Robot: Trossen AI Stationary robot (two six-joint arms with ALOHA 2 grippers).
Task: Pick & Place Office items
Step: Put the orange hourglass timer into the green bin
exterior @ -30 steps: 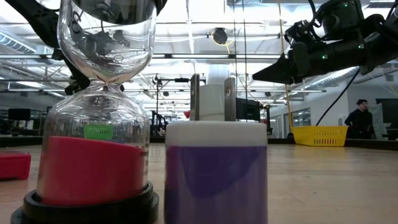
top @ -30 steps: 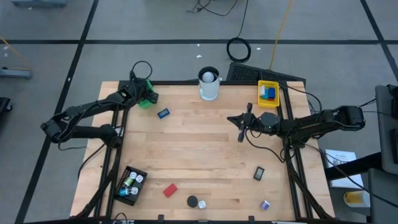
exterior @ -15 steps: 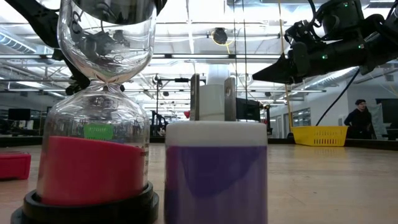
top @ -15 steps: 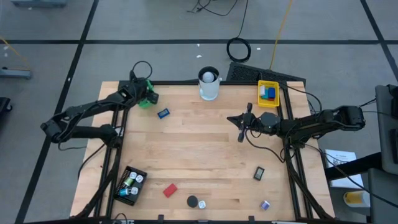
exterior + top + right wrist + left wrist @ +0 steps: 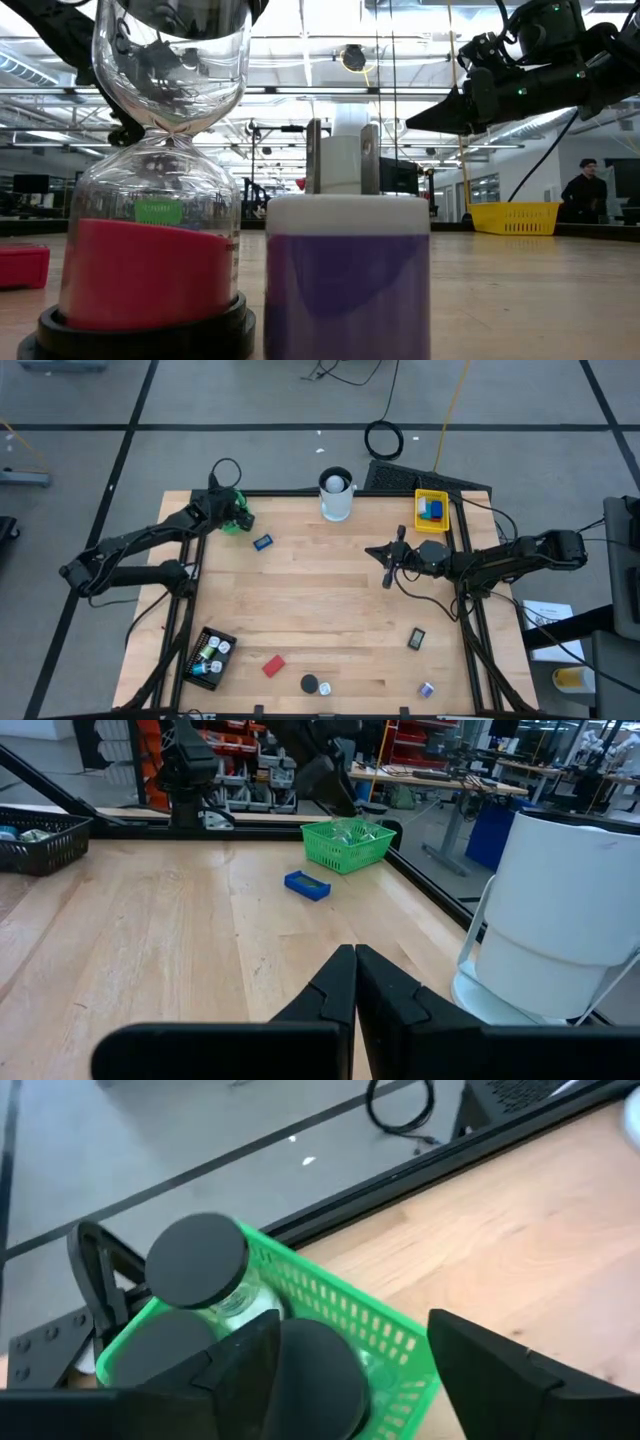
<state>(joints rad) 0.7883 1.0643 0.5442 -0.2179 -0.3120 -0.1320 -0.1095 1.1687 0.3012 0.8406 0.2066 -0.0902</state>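
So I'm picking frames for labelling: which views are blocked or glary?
Low view: hourglass and purple-capped piece crowd the lens, ceiling lights glare behind. Left wrist view: green basket fills the frame. High view: evenly lit.

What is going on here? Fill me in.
The left end effector hovers open over the green mesh tray at the table's far left corner, above black-capped items inside it. The right end effector waits shut mid-table. A small blue block and other items lie loose on the wooden table.

floor [image 5: 250,400]: grey tiles (dark seams) | ceiling lights [image 5: 300,45]: bright | shelving [image 5: 130,750]: red-orange
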